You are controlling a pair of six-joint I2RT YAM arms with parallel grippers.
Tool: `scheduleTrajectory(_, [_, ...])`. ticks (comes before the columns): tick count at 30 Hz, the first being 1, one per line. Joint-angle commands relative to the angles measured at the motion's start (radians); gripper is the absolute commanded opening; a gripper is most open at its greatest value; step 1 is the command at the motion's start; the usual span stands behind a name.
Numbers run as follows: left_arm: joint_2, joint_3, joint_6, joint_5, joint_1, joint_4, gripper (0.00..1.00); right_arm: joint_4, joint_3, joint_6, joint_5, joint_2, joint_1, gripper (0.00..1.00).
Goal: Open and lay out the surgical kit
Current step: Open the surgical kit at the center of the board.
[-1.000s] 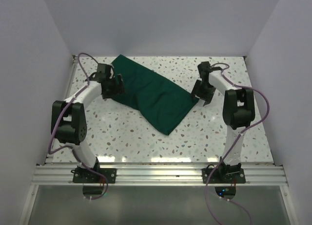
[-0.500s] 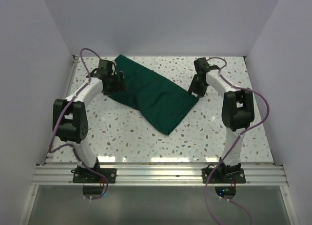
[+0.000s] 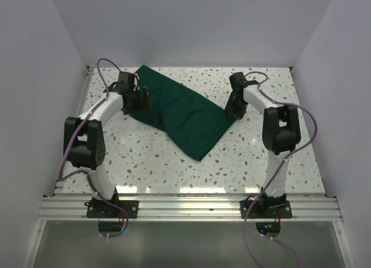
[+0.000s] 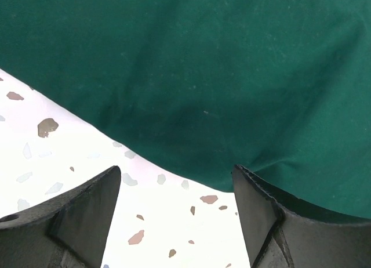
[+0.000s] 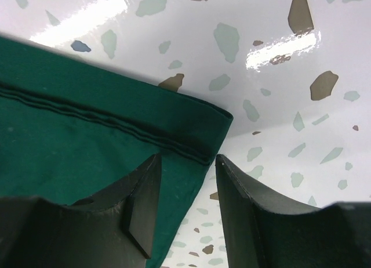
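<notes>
The surgical kit is a folded dark green cloth wrap [image 3: 182, 110] lying diagonally across the speckled table. No steel tray or instruments show. My left gripper [image 3: 134, 102] is open at the wrap's left edge; in the left wrist view the cloth [image 4: 220, 76] fills the top and its edge runs between my spread fingers [image 4: 174, 213]. My right gripper [image 3: 232, 109] is open at the wrap's right corner; in the right wrist view the hemmed corner [image 5: 191, 129] lies between my fingers [image 5: 185, 169], not pinched.
White walls enclose the table on the left, back and right. A metal rail [image 3: 191, 207] runs along the near edge by the arm bases. Purple cables [image 3: 104, 68] loop off both arms.
My right gripper has moved left and toward the back, up to the wrap's right corner. My left gripper has stayed in place at the wrap's left edge.
</notes>
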Motion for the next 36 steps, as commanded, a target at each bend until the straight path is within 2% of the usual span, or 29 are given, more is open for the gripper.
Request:
scheduleTrajectory(1, [0.015, 0.026, 0.03, 0.004, -0.004, -0.015, 0.81, 0.01, -0.022, 0.0, 0.025, 0.0, -0.002, 0.47])
scheduleTrajectory(15, [0.024, 0.047, 0.04, -0.01, -0.005, -0.038, 0.81, 0.021, -0.033, 0.005, 0.012, 0.011, -0.001, 0.44])
scheduleTrajectory(23, [0.024, 0.032, 0.037, -0.01, -0.004, -0.033, 0.8, -0.022, 0.053, 0.002, -0.007, 0.007, 0.007, 0.33])
scheduleTrajectory(25, [0.021, 0.029, 0.037, -0.01, -0.004, -0.03, 0.8, -0.033, 0.069, 0.003, -0.013, 0.004, 0.01, 0.24])
scheduleTrajectory(26, [0.021, 0.026, 0.037, -0.01, -0.004, -0.03, 0.8, -0.04, 0.081, 0.005, -0.013, 0.004, 0.011, 0.24])
scheduleTrajectory(36, [0.019, 0.017, 0.031, -0.014, -0.004, -0.024, 0.8, -0.063, 0.081, -0.008, -0.016, 0.016, 0.019, 0.24])
